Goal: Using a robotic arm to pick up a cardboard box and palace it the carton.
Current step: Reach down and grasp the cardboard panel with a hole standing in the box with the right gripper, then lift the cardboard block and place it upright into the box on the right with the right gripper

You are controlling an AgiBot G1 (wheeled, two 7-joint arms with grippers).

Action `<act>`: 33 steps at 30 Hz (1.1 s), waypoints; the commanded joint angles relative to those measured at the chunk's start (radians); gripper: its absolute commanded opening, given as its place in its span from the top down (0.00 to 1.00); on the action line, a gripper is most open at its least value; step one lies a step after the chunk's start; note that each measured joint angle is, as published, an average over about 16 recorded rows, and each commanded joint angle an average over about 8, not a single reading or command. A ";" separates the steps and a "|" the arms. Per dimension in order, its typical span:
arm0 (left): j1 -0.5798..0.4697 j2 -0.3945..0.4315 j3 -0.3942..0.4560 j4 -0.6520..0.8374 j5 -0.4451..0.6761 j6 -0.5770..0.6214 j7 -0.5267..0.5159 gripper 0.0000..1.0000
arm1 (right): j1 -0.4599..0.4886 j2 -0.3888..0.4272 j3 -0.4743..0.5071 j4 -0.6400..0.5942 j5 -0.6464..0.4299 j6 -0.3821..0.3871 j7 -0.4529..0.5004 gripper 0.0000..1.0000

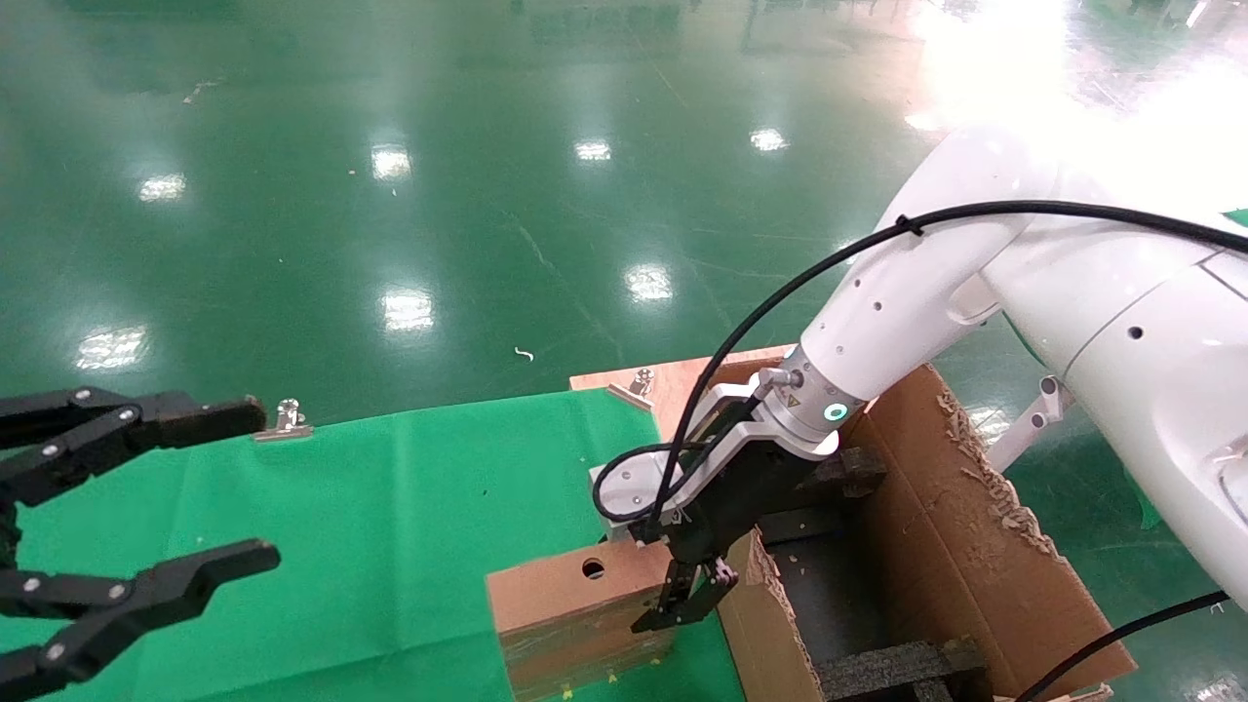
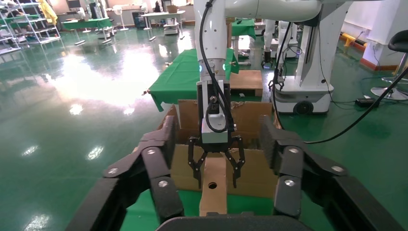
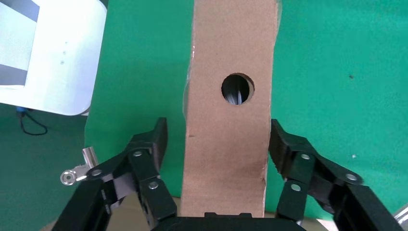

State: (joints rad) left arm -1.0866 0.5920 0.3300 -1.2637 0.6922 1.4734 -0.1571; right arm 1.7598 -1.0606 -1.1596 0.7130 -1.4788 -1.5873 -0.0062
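Observation:
The small brown cardboard box (image 1: pixel 570 597) with a round hole stands on edge on the green cloth, against the near wall of the carton (image 1: pixel 975 526). My right gripper (image 1: pixel 687 600), on the white robotic arm (image 1: pixel 907 302), straddles the box's end nearest the carton. It is open, with a finger (image 3: pixel 154 144) on each side of the box (image 3: pixel 228 120) and a slim gap at each. The left wrist view shows the same straddle from the front, fingers either side of the box (image 2: pixel 214 185). My left gripper (image 1: pixel 258 485) hangs open and empty at the far left.
The carton has ragged torn flaps and black foam inserts (image 1: pixel 892 668) inside. Metal clips (image 1: pixel 283 421) (image 1: pixel 639 382) pin the green cloth (image 1: pixel 390 487) at the table's far edge. Glossy green floor lies beyond.

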 commanded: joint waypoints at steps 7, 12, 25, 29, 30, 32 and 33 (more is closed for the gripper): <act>0.000 0.000 0.000 0.000 0.000 0.000 0.000 0.00 | -0.002 0.002 0.003 0.003 -0.001 0.000 0.001 1.00; 0.000 0.000 0.000 0.000 0.000 0.000 0.000 0.00 | -0.003 0.002 0.004 0.004 -0.002 0.000 0.002 1.00; 0.000 0.000 0.000 0.000 0.000 0.000 0.000 0.00 | 0.073 0.039 0.028 -0.030 0.060 0.013 0.021 1.00; 0.000 0.000 0.000 0.000 0.000 0.000 0.000 0.00 | 0.166 0.068 0.037 -0.057 0.101 0.003 0.026 1.00; 0.000 0.000 0.000 0.000 0.000 0.000 0.000 0.00 | 0.193 0.075 0.036 -0.062 0.110 0.001 0.026 1.00; 0.000 0.000 0.000 0.000 0.000 0.000 0.000 0.00 | 0.247 0.091 0.031 -0.073 0.128 -0.003 0.026 1.00; 0.000 0.000 0.000 0.000 0.000 0.000 0.000 0.00 | 0.274 0.098 0.026 -0.078 0.136 -0.004 0.025 1.00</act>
State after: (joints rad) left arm -1.0868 0.5919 0.3303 -1.2635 0.6918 1.4734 -0.1570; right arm 2.0297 -0.9644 -1.1426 0.6391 -1.3473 -1.5890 0.0169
